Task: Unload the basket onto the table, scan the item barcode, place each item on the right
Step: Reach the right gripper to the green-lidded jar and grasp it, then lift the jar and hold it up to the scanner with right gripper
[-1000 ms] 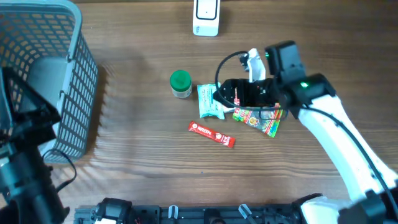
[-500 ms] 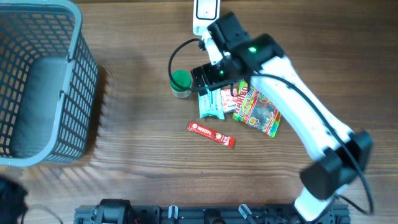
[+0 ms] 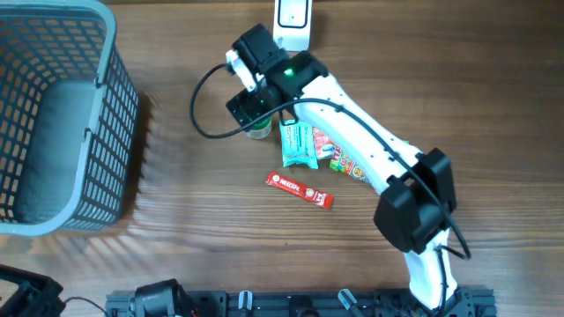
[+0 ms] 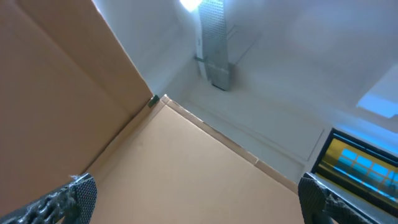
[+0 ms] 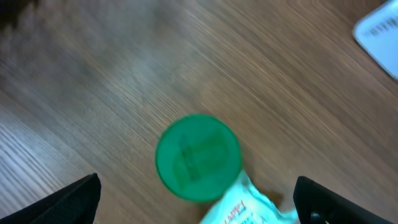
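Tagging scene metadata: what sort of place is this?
Probably a mock checkout station: grey shopping basket, white scanner-like device, and small packaged goods (teal packet, red sachet) on a wooden table.

The brown wooden table [image 3: 176, 220] is lit brightly and evenly from above in the overhead view, which is rendered sharp. A soft, streaked shadow is cast just right of the grey plastic lattice basket [image 3: 110, 132]. The right wrist view is smeared by motion blur, so the round green lid [image 5: 198, 157] and the wood grain are softened. In the left wrist view, glare is thrown by a white ceiling light [image 4: 194, 5].
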You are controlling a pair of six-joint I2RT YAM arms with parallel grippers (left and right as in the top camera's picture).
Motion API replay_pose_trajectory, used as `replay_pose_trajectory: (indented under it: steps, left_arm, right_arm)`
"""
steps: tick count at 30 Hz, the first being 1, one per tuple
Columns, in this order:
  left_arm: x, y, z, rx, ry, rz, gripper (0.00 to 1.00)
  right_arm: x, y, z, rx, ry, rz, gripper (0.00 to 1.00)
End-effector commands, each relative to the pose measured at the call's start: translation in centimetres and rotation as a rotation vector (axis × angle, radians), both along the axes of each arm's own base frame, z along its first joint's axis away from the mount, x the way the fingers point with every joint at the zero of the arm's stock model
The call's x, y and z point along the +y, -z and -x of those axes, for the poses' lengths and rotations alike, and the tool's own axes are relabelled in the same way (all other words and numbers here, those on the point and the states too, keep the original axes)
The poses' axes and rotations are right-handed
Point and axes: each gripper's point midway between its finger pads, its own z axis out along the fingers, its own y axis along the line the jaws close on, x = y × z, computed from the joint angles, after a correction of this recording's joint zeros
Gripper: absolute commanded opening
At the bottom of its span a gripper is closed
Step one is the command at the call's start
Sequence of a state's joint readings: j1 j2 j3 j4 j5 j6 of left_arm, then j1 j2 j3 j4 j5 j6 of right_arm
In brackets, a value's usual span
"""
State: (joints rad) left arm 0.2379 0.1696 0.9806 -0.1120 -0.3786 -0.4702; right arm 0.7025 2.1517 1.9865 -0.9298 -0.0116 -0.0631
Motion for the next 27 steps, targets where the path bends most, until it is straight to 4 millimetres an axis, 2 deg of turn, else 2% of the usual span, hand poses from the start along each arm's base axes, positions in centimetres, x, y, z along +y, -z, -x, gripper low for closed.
replay_pose_trajectory:
  steps: [1,5,10,13,20,23,27]
  left_arm:
    - [-0.9,-0.2,-0.1,-0.004,0.031,-0.035,1.0]
    - [-1.8,-0.3,-0.7,-0.003,0.1,-0.046,1.0]
    - [-1.7,-0.2,-0.7,-0.003,0.097,-0.041,1.0]
    - [-1.7,-0.2,-0.7,-0.003,0.097,-0.041,1.0]
    - [-1.7,-0.2,-0.7,-0.002,0.097,-0.041,1.0]
    - [-1.7,-0.2,-0.7,-0.003,0.097,-0.041,1.0]
    - [-1.8,-0.3,-0.7,-0.007,0.097,-0.042,1.0]
  right_arm:
    - [0.8,2.3,-1.2,-0.029,-0.05,0.041,1.0]
    - [1.5,4.9,-1.9,-0.015,-0.055,0.043,1.0]
    - [1.7,8.4,-1.6,0.04,-0.067,0.067,1.0]
    - [1.3,9.8,-1.6,0.061,-0.062,0.083,1.0]
    - [1.4,10.2,-1.7,0.069,-0.061,0.076,0.98]
    - [1.3,10.6,-1.7,0.076,-0.06,0.079,0.84]
    - [1.1,12.3,-1.4,0.107,-0.047,0.097,0.84]
